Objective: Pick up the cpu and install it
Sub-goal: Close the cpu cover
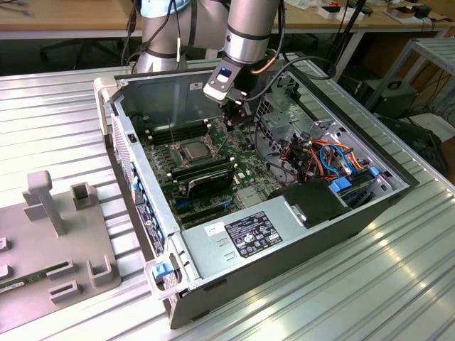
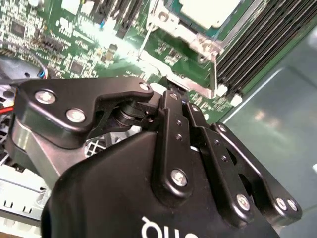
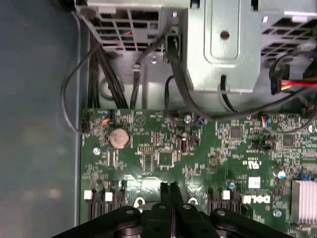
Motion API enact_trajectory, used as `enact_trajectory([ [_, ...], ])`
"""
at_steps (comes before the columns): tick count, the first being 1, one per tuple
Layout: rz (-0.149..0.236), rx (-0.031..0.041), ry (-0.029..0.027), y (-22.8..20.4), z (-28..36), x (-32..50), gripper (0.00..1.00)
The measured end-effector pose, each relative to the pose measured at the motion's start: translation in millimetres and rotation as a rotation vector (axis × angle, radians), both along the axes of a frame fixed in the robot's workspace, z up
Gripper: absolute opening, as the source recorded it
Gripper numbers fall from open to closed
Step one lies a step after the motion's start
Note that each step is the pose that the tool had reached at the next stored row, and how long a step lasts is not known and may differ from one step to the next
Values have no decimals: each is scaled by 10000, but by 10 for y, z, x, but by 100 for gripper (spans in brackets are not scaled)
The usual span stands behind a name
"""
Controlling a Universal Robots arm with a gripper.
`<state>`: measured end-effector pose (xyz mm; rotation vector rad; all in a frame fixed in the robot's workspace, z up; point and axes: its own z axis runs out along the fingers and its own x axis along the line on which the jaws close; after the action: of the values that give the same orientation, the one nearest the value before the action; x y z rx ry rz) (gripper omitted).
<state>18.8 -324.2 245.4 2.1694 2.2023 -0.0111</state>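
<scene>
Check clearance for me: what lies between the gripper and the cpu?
In the second wrist view, the socket's metal frame and green motherboard lie between the gripper and the cpu.

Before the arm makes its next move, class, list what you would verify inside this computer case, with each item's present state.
1. cpu lying inside the socket frame: ok, its silver top sits within it.
2. gripper empty: ok, shut with nothing between its tips.
3. gripper apart from the cpu: ok, it hangs over the motherboard beside the socket.
4. socket frame latched down: no, a lever stands up beside the cpu.
5. black cables away from the gripper: ok, none near its tips.
</scene>
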Motion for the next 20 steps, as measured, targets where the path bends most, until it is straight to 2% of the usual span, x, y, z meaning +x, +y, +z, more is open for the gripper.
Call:
enact_trajectory([
  [1,-1,-1,-39,1,1,-49,11],
  [5,-1,4,-174,3,-1,-160,11],
  [8,-1,2,-186,3,-1,-193,11],
  [10,0,1,-217,4,-1,-260,11],
  [13,-3,1,-238,6,-2,-308,11],
  [20,-2,-26,-239,6,-7,-311,11],
])
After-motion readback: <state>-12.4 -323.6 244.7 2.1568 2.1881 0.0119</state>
